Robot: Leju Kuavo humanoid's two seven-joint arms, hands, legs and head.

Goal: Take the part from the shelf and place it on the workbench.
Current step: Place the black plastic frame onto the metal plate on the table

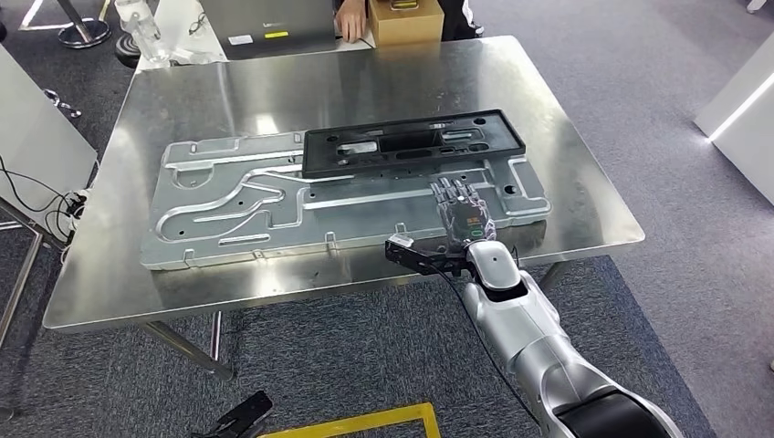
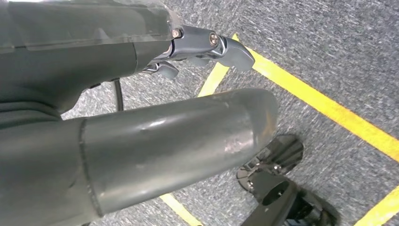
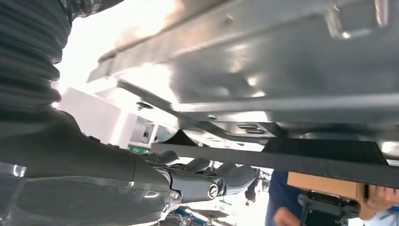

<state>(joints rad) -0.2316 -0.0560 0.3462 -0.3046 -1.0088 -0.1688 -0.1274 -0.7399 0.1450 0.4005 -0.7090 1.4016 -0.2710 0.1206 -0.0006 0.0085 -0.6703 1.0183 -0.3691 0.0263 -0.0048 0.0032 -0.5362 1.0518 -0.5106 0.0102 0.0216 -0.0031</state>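
- Right hand (image 1: 464, 212), lower centre-right of the head view, lies flat over the metal plate (image 1: 274, 205) with fingers spread, gripping nothing.
- Left hand (image 2: 207, 47) hangs over grey carpet with yellow floor tape (image 2: 324, 106); its fingers are open, holding nothing.
- Black part (image 1: 415, 143), a long flat frame, lies at frame centre on the plate's far edge, atop the steel workbench (image 1: 566, 196).
- It looks stiff, light, and smooth enough to slide; grip a long edge or cutout.
- A cardboard box (image 1: 406, 20) sits at upper centre.
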